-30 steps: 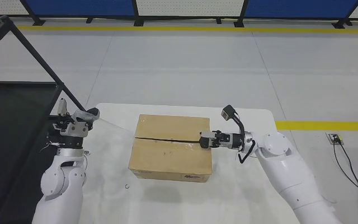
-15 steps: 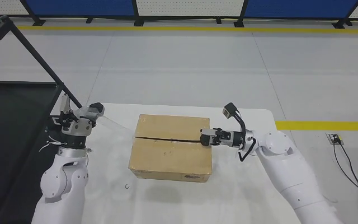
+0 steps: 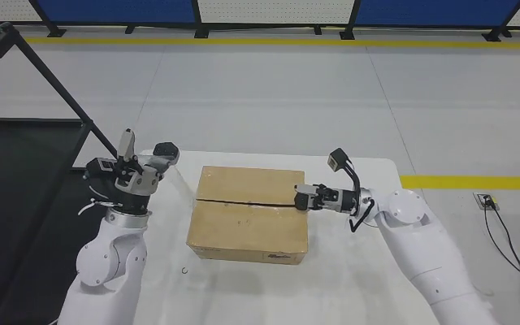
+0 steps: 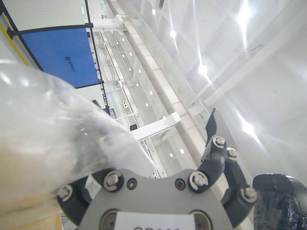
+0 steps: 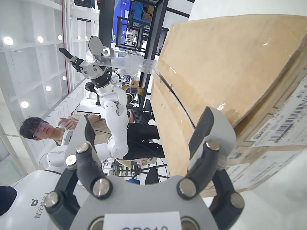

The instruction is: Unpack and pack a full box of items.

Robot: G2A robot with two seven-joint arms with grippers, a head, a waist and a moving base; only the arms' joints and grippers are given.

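A brown cardboard box [image 3: 248,215] lies in the middle of the white table [image 3: 357,268], its top flaps closed along a dark seam. My right gripper [image 3: 299,198] is at the seam's right end. It is open [image 5: 144,125], with one finger lying against the box [image 5: 227,60]. My left gripper [image 3: 130,158] is raised off the box's left end and points upward. Its fingers are apart [image 5: 80,48]. A strip of clear tape [image 5: 129,62] runs from one finger to the box's seam. The tape [image 4: 48,120] hides one finger; the other finger [image 4: 211,125] is bare.
A black metal frame [image 3: 49,89] stands beyond the table's left edge, near my left arm. A small dark ring [image 3: 186,270] lies on the table in front of the box. There is bare tabletop in front of and to the right of the box.
My left arm has swung up and toward the box, turning its gripper upward with the tape still on it. The right gripper has stayed almost still.
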